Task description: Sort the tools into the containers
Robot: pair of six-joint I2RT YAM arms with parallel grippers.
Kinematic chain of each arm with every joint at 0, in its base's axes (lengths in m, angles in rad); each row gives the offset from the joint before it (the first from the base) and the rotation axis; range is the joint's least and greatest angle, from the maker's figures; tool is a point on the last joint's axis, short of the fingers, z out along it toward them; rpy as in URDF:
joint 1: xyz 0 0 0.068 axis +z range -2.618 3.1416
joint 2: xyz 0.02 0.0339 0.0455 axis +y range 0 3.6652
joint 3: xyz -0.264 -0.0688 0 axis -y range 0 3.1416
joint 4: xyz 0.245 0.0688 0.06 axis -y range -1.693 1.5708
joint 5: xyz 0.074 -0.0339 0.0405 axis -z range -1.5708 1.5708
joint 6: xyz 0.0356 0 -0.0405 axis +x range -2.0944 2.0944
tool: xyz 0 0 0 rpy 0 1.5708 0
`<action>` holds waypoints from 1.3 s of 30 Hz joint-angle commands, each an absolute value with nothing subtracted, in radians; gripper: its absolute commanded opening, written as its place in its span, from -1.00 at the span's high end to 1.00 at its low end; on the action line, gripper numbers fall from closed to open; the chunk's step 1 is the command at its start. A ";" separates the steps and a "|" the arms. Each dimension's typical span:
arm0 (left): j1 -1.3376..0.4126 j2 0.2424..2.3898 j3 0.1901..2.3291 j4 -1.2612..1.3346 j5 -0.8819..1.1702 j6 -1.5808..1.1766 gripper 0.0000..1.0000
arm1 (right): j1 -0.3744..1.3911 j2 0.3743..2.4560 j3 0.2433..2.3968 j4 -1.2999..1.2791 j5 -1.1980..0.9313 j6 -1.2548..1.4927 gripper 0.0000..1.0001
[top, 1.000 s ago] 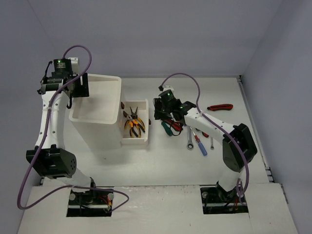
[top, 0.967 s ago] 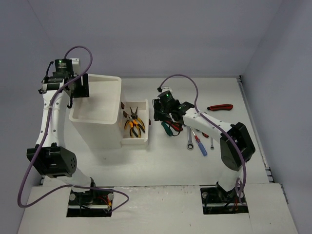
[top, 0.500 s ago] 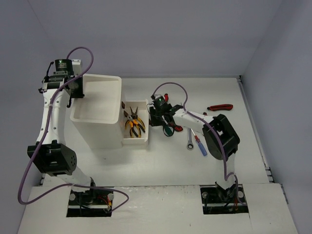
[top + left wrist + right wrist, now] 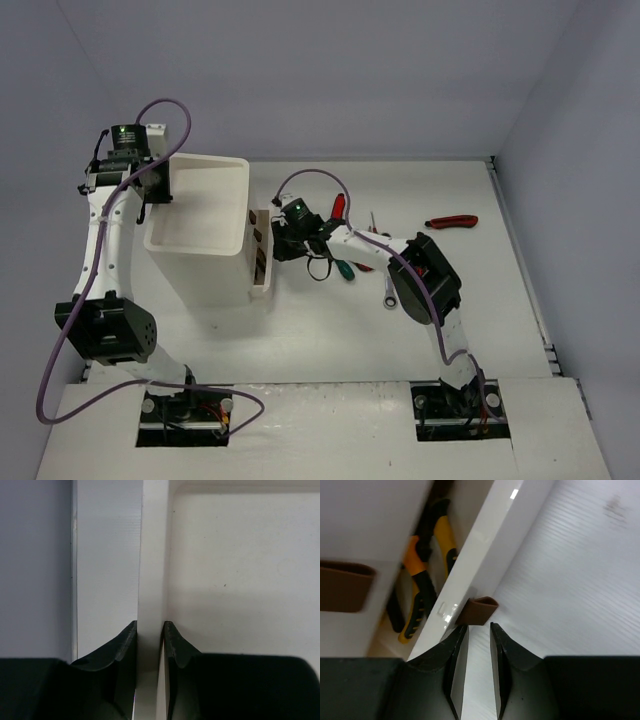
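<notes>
The white container box [image 4: 200, 205] stands at the left, its lower drawer [image 4: 262, 255] sticking out a little. My left gripper [image 4: 150, 190] is shut on the box's left rim; in the left wrist view the fingertips [image 4: 150, 625] pinch the white wall [image 4: 152, 555]. My right gripper [image 4: 285, 243] is at the drawer front, jaws a narrow gap apart [image 4: 479, 626] with nothing between them. The brown handle [image 4: 479, 609] sits just ahead of its tips. Yellow and orange pliers [image 4: 422, 580] lie inside the drawer. Loose tools lie right of the box.
On the table are a red utility knife [image 4: 452, 221], a red-handled screwdriver [image 4: 337, 208], a green-handled screwdriver [image 4: 343, 268] and a silver wrench [image 4: 389, 290]. The right arm reaches across them. A second brown handle [image 4: 342, 587] shows on the drawer above.
My right gripper has moved left and the drawer with the pliers has slid most of the way into the box. My left gripper has closed on the box rim.
</notes>
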State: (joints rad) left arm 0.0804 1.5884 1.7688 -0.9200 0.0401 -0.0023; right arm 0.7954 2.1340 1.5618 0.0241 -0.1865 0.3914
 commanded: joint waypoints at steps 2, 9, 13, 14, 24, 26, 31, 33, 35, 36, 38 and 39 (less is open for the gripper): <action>0.078 1.577 1.747 -0.847 0.072 -0.003 1.00 | 0.838 2.161 1.672 0.252 -0.343 0.462 0.56; 0.080 1.570 1.743 -0.829 0.080 -0.003 1.00 | 0.836 2.124 1.624 0.395 -0.445 0.502 0.45; 0.083 1.569 1.746 -0.829 0.072 0.035 1.00 | 0.798 2.047 1.533 0.400 -0.443 0.501 0.43; 0.087 1.569 1.748 -0.829 0.071 0.038 1.00 | 0.775 2.024 1.504 0.403 -0.452 0.502 0.42; 0.110 1.565 1.760 -0.828 0.071 0.054 1.00 | 0.603 1.909 1.389 0.417 -0.810 0.443 0.06; 0.110 1.564 1.757 -0.828 0.072 0.051 1.00 | 0.604 1.941 1.409 0.422 -0.856 0.455 -0.04; 0.111 1.557 1.749 -0.829 0.079 0.047 1.00 | 0.607 2.012 1.450 0.489 -0.930 0.498 -0.15; 0.111 1.552 1.749 -0.830 0.076 0.046 1.00 | 0.607 2.039 1.472 0.503 -0.963 0.501 -0.17; 0.112 1.548 1.747 -0.831 0.072 0.046 1.00 | 0.607 2.058 1.492 0.511 -0.979 0.496 -0.18; 0.111 1.545 1.747 -0.830 0.072 0.045 1.00 | 0.607 2.074 1.498 0.515 -0.992 0.495 -0.19; 0.110 1.544 1.746 -0.830 0.072 0.043 1.00 | 0.607 2.085 1.515 0.519 -1.010 0.499 -0.19; 0.110 1.543 1.746 -0.830 0.073 0.042 1.00 | 0.607 2.105 1.531 0.522 -1.022 0.503 -0.20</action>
